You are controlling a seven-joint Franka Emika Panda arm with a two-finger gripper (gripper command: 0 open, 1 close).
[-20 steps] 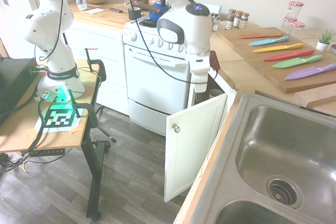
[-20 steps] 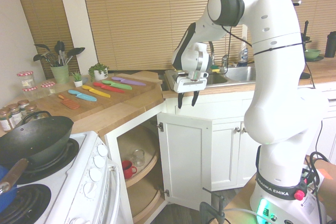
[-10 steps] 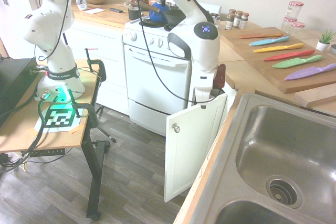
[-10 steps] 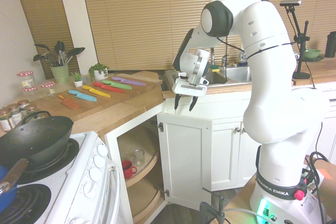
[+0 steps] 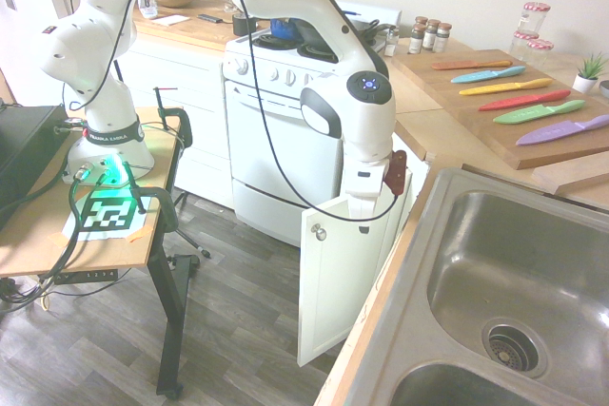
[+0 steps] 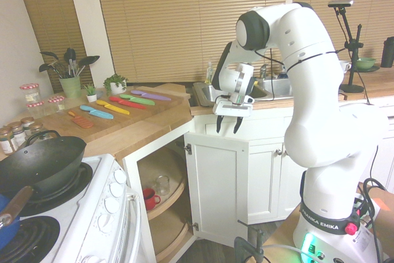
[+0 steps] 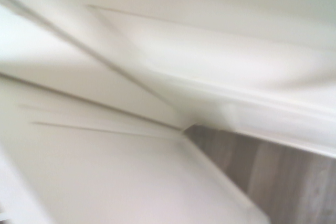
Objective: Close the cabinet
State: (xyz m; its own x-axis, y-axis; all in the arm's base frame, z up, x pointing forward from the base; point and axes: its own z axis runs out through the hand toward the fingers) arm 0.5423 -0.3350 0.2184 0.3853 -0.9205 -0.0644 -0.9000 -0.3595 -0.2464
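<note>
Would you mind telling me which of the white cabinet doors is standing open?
The corner cabinet door right under the gripper is open, showing shelves with a red mug. The doors to its right are shut.

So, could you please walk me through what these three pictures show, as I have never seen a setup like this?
The white machine is a robot arm in a kitchen. Two pictures come from cameras standing in the room on opposite sides of it; the third, blurry one comes from a camera on its wrist and shows only white cabinet panels and a bit of floor.

At the arm's end is the gripper, two dark fingers pointing down, open and holding nothing. It hangs just above the top edge of the open cabinet door, which has a small silver knob. Whether it touches the door I cannot tell.

Inside the cabinet, on a shelf, stand a red cup and a glass. On the wooden counter lie colourful knives; next to it are a sink and a white oven.
</note>
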